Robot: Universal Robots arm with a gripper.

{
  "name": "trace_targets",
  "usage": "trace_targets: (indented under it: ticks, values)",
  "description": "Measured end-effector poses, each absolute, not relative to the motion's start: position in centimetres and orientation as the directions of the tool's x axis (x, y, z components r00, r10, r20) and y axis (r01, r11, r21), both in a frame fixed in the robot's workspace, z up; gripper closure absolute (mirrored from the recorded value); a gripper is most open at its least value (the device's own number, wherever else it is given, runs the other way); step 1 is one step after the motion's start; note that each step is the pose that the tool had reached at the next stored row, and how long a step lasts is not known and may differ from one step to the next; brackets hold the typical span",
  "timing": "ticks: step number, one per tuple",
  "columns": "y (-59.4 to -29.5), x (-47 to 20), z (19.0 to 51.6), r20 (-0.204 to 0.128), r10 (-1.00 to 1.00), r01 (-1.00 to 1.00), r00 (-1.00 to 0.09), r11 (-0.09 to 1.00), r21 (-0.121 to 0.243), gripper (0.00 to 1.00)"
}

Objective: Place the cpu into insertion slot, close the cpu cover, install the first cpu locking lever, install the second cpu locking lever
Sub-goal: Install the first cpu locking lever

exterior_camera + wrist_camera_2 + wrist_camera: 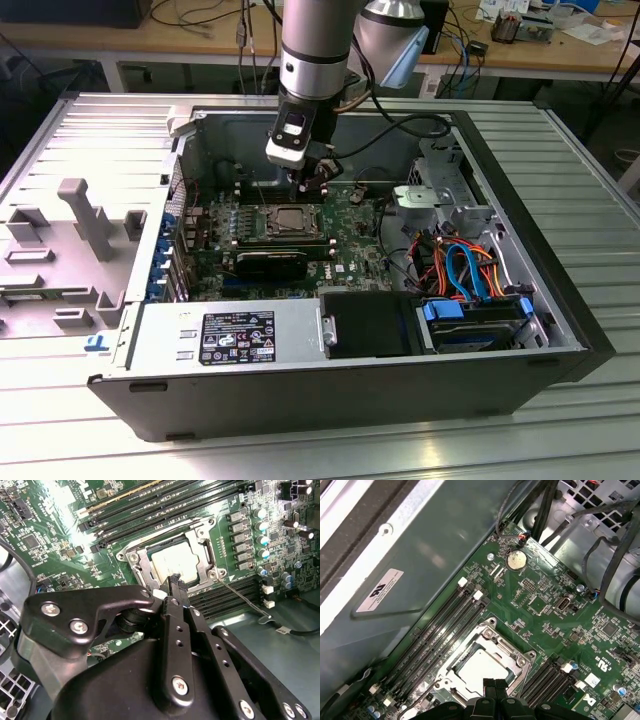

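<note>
Exterior view shows the arm reaching down into the open case [520,300], its gripper [318,180] hanging just over the socket on the motherboard [350,255]. From where I stand, the tool sits low and close because the work is all fine metal parts around that socket.

In the second wrist view the cpu [175,562] already lies flat in the socket, its dull grey top showing through the window of the cover [141,566]. The cover appears to be folded down around the chip, framing it on all sides. A thin wire lever [242,599] angles off from one corner of the socket across the slots beside it. I'd judge it is not latched yet.

The fingertips [490,685] in the first wrist view are pressed together with nothing between them, poised just beside the cover's edge. Closed and empty like that, the tool looks set up for pushing rather than carrying.
</note>
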State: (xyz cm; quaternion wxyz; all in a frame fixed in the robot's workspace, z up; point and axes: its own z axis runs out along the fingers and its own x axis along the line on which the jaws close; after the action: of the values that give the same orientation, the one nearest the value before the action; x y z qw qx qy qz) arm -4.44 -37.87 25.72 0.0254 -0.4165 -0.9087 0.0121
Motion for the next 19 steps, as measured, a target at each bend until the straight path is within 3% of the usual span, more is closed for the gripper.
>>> trace_targets:
  ticks: [19]
  values:
    - [-37.89,-4.44,25.72,0.036,0.728,0.727,-0.685,0.686,-0.043,0.89]
